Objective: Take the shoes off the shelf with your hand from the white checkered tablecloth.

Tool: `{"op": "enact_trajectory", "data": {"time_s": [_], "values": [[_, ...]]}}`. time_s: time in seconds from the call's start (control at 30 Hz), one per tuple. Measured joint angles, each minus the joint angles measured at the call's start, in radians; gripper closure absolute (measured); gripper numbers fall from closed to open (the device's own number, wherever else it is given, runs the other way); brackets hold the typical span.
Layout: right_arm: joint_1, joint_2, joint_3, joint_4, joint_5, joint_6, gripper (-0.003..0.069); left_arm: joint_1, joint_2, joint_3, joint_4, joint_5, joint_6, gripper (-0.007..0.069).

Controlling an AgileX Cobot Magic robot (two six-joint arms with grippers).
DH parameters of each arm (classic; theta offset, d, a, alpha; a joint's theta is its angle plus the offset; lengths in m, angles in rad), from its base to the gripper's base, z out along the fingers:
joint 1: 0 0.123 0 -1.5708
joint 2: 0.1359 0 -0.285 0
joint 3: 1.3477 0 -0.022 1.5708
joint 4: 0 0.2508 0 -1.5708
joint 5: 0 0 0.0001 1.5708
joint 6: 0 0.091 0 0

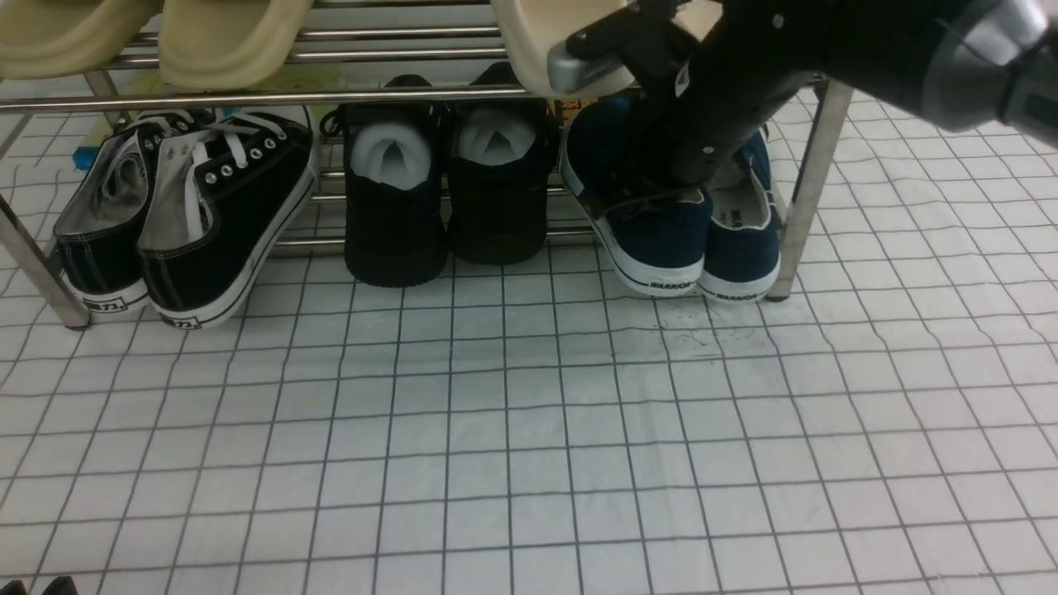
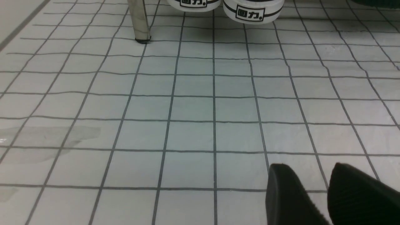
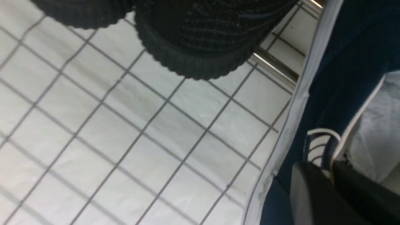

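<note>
Currently your hand [image 1: 661,183] is pinched nearly closed on the collar of the shoes [image 1: 661,241], which lean at the right end of the shelf [image 1: 248,99]. The grasp looks made; next, draw them out low under the upper bar onto the white checkered tablecloth [image 1: 529,430].

Our right gripper [image 1: 661,194] is in under the upper bars of the shelf [image 1: 248,101], its jaws astride the side rim of the left one of the shoes [image 1: 669,240]; the mate sits touching it on the jaws' right, just inside the shelf's right leg. To the jaws' left on the same lower tier stand the stuffed pair [image 1: 446,207], and beyond those the lace-up sneakers [image 1: 223,215], heels down on the tablecloth [image 1: 529,430]. Above the jaws, slippers [image 1: 223,41] lie on the top tier. Our left gripper [image 2: 312,168] hangs low over the tablecloth, well before the shelf; ahead of its jaws we see the sneakers' heels and, left of them, a shelf leg
</note>
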Motion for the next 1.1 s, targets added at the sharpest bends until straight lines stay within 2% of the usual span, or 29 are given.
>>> {"op": "enact_trajectory", "data": {"time_s": [0.53,0.8,0.93,1.1], "values": [[0.001,-0.244,0.0,0.097,0.329,0.055,0.0615,0.0,0.0,0.0,0.0,0.0,0.0,0.0385],[0.004,-0.358,0.007,0.146,0.333,0.083,0.0615,0.0,0.0,0.0,0.0,0.0,0.0,0.0385],[0.079,-0.423,0.07,0.134,0.332,0.129,0.0615,0.0,0.0,0.0,0.0,0.0,0.0,0.0385],[0.235,-0.462,0.175,0.069,0.334,0.222,0.0615,0.0,0.0,0.0,0.0,0.0,0.0,0.0385]]}}
